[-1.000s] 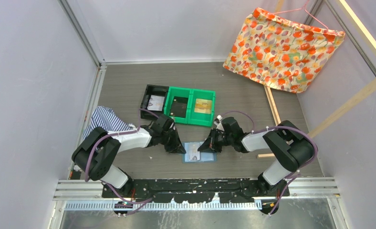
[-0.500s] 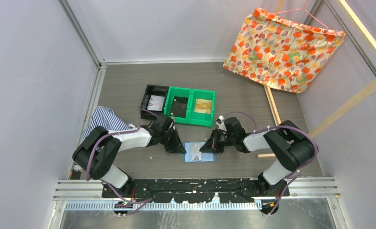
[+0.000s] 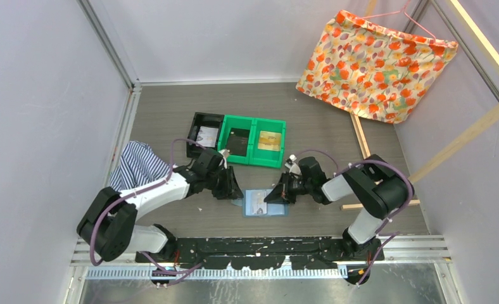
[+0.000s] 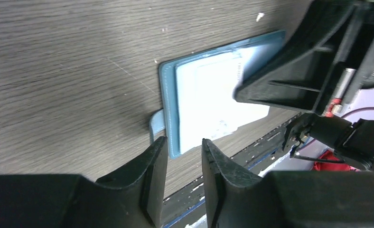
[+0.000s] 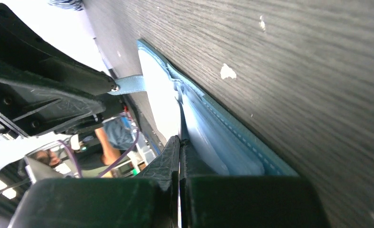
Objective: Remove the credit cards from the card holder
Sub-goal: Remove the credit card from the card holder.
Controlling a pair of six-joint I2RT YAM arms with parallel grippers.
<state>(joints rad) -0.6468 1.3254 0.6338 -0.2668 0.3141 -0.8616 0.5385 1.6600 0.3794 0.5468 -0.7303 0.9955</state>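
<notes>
Teal-blue and spread open, the small folding card holder [image 3: 265, 203] is laid flat on the grey wood-grain table [image 3: 171, 107] between the arms, with bare tabletop left beyond its left edge, where the left gripper [image 4: 184, 142] is held just off its corner, black fingers slightly parted and empty. The right gripper [image 5: 179, 140] is pressed shut against the pale inner sleeve — whether anything thin is pinched cannot be told — and the holder's right half is hidden by it, so only one whitish rectangular card [image 4: 209, 99] is made out. Green plastic bins [image 3: 252, 142] are set well behind.
</notes>
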